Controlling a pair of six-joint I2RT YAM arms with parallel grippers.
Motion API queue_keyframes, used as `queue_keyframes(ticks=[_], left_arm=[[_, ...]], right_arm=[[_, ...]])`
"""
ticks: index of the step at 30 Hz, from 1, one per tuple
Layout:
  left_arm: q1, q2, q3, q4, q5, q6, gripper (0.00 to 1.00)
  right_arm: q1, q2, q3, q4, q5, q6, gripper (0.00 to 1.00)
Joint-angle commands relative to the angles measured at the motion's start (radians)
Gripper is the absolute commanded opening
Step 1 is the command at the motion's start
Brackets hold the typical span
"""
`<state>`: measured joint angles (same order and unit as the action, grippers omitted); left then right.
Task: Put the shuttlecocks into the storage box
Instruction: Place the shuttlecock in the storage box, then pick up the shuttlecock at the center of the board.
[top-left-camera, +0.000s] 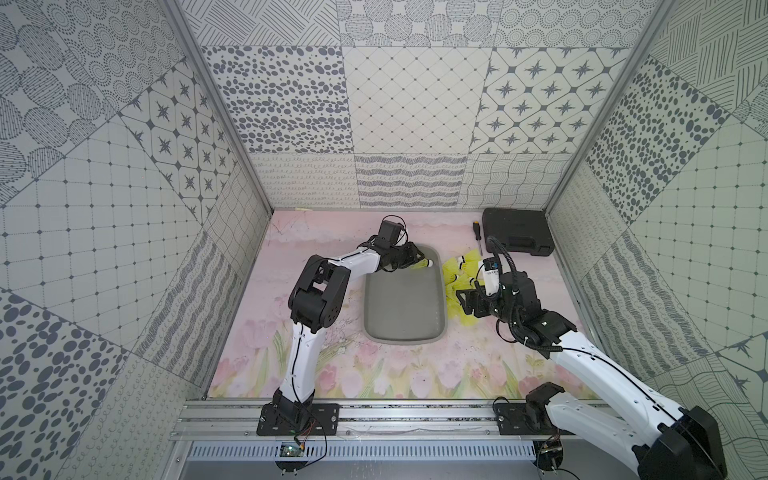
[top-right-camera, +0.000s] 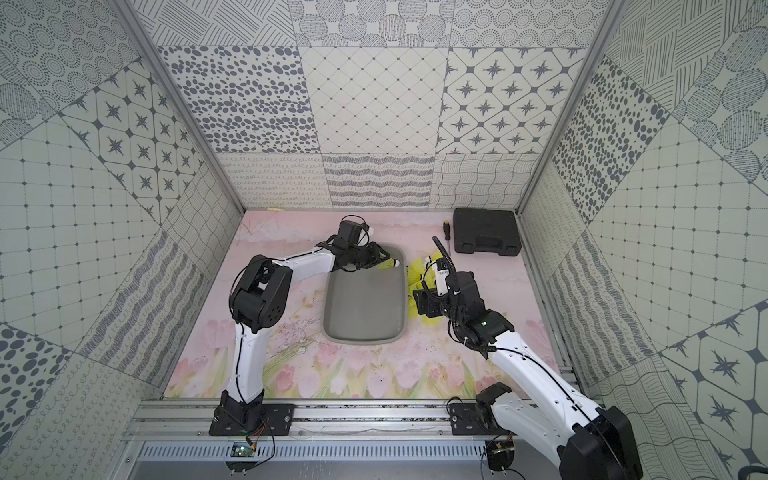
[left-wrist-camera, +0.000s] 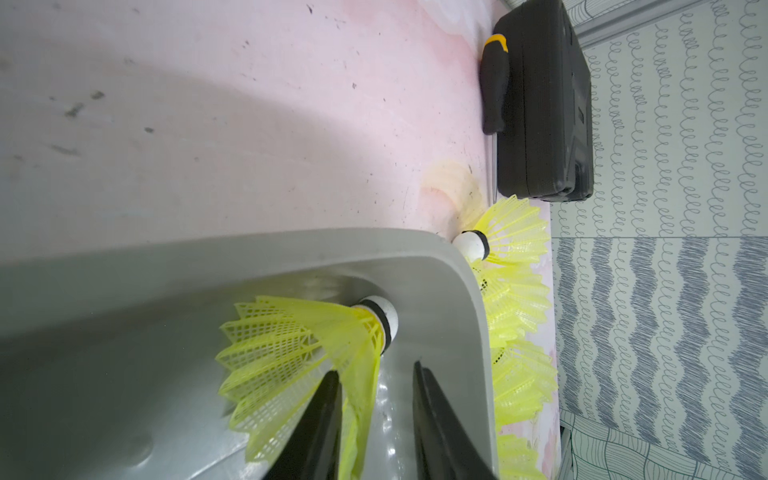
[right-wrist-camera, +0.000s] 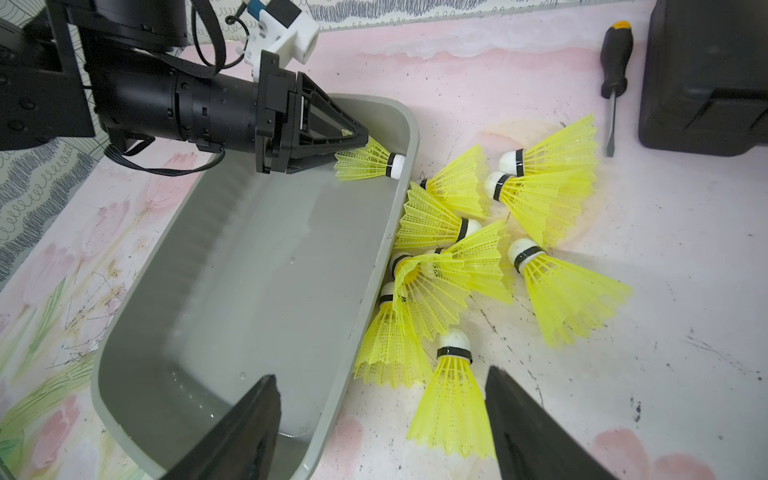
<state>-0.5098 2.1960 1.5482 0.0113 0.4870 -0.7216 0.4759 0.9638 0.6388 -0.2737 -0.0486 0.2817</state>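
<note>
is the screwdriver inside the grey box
No, the screwdriver lies on the mat beside the black case, well outside the box.

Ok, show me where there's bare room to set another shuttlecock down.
Free: most of the box floor, from its near wall up to the lone shuttlecock by the left tool in the far corner; also the table between box and front rail. Crowded: the pile between the box's right wall and the screwdriver.
</note>
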Motion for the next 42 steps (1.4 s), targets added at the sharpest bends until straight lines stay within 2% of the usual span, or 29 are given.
queue_keyframes(ticks=[1,8,14,23,31,37,42], left_arm=[[0.004,-0.011,-0.002,-0.011,0.015,0.033,0.37],[0.004,-0.031,0.001,-0.017,0.023,0.031,0.43],[0.005,-0.077,-0.012,-0.079,-0.021,0.058,0.45],[0.007,-0.22,-0.083,-0.177,-0.094,0.123,0.48],[0.023,-0.452,-0.269,-0.227,-0.135,0.163,0.48],[0.046,-0.632,-0.419,-0.24,-0.14,0.155,0.49],[0.057,-0.741,-0.496,-0.276,-0.158,0.157,0.49]], right_arm=[[-0.003,0.004,-0.01,0.031,0.003,0.007,0.81],[-0.003,0.004,-0.013,0.017,0.025,0.01,0.81],[-0.013,0.023,-0.018,0.029,0.003,0.035,0.82],[-0.066,0.17,0.022,0.03,-0.095,0.142,0.81],[-0.093,0.274,0.062,0.051,-0.101,0.216,0.65],[-0.128,0.31,0.085,0.062,-0.073,0.242,0.58],[-0.167,0.369,0.124,0.055,-0.041,0.268,0.45]])
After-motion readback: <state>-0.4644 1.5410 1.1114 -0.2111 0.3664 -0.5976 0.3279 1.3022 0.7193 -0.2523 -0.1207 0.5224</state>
